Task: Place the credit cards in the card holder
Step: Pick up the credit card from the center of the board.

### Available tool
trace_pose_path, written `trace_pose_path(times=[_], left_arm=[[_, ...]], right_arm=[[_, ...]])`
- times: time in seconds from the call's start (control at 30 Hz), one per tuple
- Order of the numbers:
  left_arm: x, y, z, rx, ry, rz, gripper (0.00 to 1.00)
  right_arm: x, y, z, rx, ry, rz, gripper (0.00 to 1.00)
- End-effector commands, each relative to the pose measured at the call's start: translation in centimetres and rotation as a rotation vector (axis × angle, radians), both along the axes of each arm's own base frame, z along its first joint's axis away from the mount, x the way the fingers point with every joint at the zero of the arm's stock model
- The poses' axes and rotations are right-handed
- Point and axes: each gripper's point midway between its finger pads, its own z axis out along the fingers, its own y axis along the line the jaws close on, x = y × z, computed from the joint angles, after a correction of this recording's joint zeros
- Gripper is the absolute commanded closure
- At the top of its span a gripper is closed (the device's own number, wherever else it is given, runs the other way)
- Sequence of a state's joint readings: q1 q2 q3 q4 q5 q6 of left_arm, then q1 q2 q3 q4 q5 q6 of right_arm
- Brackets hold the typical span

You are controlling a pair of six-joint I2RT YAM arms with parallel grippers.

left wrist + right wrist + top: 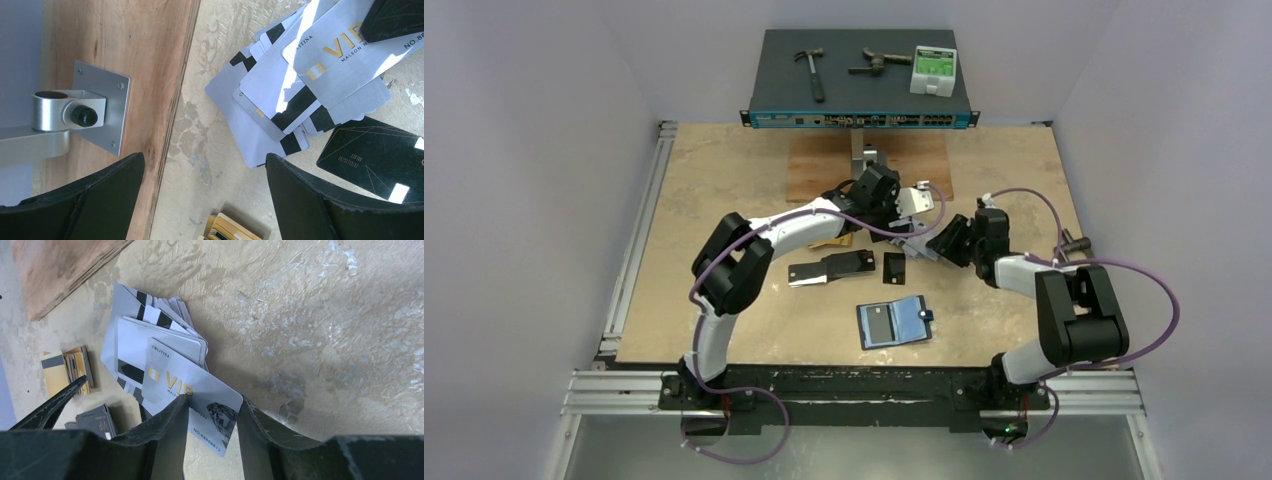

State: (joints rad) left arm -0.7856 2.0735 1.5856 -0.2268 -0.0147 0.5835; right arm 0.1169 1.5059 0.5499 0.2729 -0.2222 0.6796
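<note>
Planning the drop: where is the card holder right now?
In the top view the card holder lies open toward the near edge, slightly right of centre, just in front of a lone black card.

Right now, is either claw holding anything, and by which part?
The right tool straddles the numbered end of a silver VIP card; whether it grips yet cannot be told. The left tool is open, holding nothing.
</note>
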Motion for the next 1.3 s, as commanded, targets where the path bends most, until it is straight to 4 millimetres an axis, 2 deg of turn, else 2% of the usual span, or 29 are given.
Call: trace_pose_path(times=[0.0, 0.13, 0.23, 0.33, 0.4, 0.57, 0.73, 0.93, 1.07, 1.13, 1.17, 1.27], left_arm=[[-0.2, 0.2, 2.7, -0.056, -0.02, 0.013, 0.09], [-0.3, 0.3, 2.7, -0.055, -0.016, 0.014, 0.09], [-0.6, 0.6, 2.9, -0.056, -0.011, 0.019, 0.09], [-1.4, 0.5, 3.6, -0.074, 0.013, 0.002, 0.08], [-2.0, 0.7, 4.0, -0.083, 0.033, -0.003, 0.07], [-3.7, 1.0, 5.7, -0.118, 0.072, -0.019, 0.04], [-5.6, 2.1, 8.1, -0.164, 0.139, -0.027, 0.0], [-10.9, 5.0, 14.4, -0.351, 0.386, -0.091, 0.0], [-16.9, 7.8, 18.4, -0.429, 0.595, -0.217, 0.0], [-19.6, 9.0, 19.5, -0.423, 0.654, -0.287, 0.0], [-20.5, 9.6, 19.8, -0.423, 0.667, -0.31, 0.0], [-22.0, 10.8, 19.7, -0.432, 0.674, -0.313, 0.0]], right_arm=[[-0.8, -0.8, -0.2, -0.042, 0.014, -0.014, 0.65], [-1.0, -0.7, 0.7, -0.028, -0.002, -0.019, 0.75], [-1.3, -0.4, 1.9, 0.0, -0.026, -0.013, 0.79], [-1.7, -0.2, 3.0, 0.017, -0.044, -0.008, 0.82], [-1.9, 0.0, 3.7, 0.027, -0.059, -0.003, 0.88], [-2.4, 0.4, 4.7, 0.046, -0.074, 0.019, 0.99], [-2.7, 1.6, 7.2, 0.087, -0.126, 0.099, 1.0], [-4.0, 3.6, 12.3, 0.131, -0.236, 0.261, 1.0], [-6.2, 7.0, 15.8, 0.237, -0.318, 0.449, 1.0], [-7.3, 9.1, 17.3, 0.228, -0.34, 0.55, 1.0], [-8.2, 10.8, 18.0, 0.226, -0.348, 0.622, 1.0], [-10.2, 14.3, 20.4, 0.239, -0.396, 0.771, 1.0]])
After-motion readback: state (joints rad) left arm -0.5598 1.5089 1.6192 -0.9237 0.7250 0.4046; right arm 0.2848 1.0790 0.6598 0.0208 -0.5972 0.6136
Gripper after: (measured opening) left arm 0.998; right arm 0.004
